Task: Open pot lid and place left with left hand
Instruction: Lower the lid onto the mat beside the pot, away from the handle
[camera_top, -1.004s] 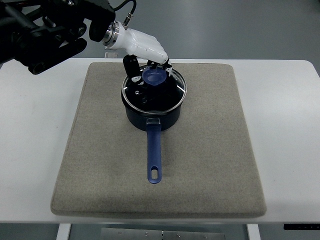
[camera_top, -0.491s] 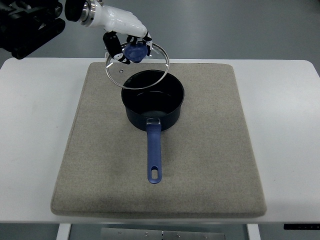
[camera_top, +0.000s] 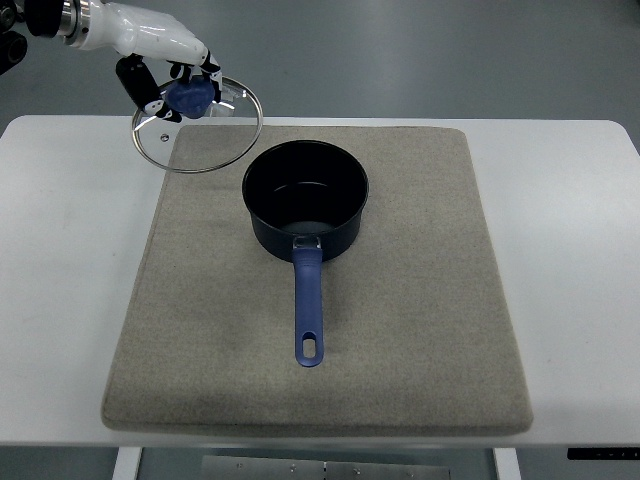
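A dark blue pot (camera_top: 305, 205) with a long blue handle (camera_top: 308, 310) stands open on the grey mat (camera_top: 420, 300), handle pointing toward me. My left hand (camera_top: 172, 75) is shut on the blue knob (camera_top: 190, 96) of the glass lid (camera_top: 215, 150). It holds the lid in the air, up and to the left of the pot, over the mat's far left corner. The lid is clear of the pot rim. The right arm is out of view.
The mat lies on a white table (camera_top: 60, 250). Bare table top runs left and right of the mat. Beyond the table's far edge is grey floor.
My left hand lifted the lid off the pot and carried it up and to the left. The pot stayed in place and now stands open.
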